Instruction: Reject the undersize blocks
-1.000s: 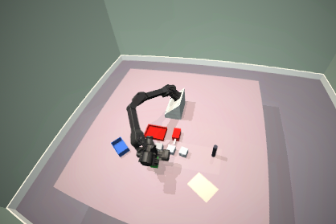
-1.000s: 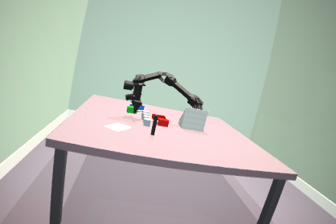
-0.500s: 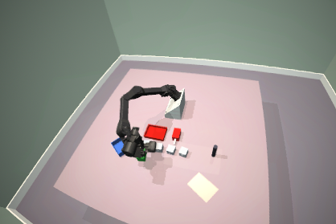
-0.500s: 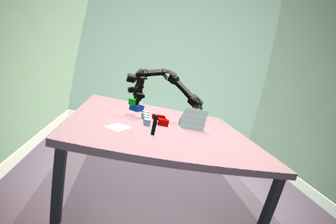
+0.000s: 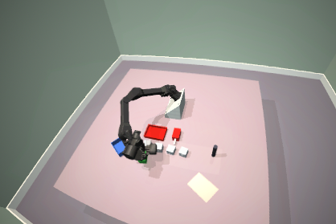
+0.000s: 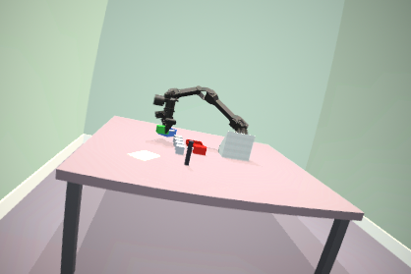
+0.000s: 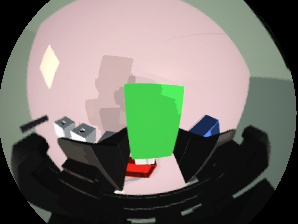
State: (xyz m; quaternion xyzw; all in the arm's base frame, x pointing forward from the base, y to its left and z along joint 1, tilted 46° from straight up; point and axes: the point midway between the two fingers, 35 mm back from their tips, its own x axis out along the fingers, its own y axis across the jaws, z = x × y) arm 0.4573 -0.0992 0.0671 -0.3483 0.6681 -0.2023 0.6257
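The jaws [image 5: 141, 157] [image 6: 168, 131] grip the green block-shaped GO gauge [image 5: 143, 160] [image 6: 161, 130] [image 7: 154, 120] above the pink counter [image 5: 237, 124] [image 6: 221, 182] [image 7: 175, 60], near the row of small grey steel blocks [image 5: 170, 149] [image 6: 180, 149] [image 7: 83, 132]. Gauging seems in hand; the next move likely calls for lowering it in front of a block and lining it up with the bore in the side.

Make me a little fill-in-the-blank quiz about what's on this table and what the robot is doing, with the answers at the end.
1. The gripper is closed on the ____ gauge.
2. In the top view, the shallow tray lying between the blue tray and the small red block is ____.
3. The dark cylinder is standing ____, not lying on its side.

Missing words: green; red; upright
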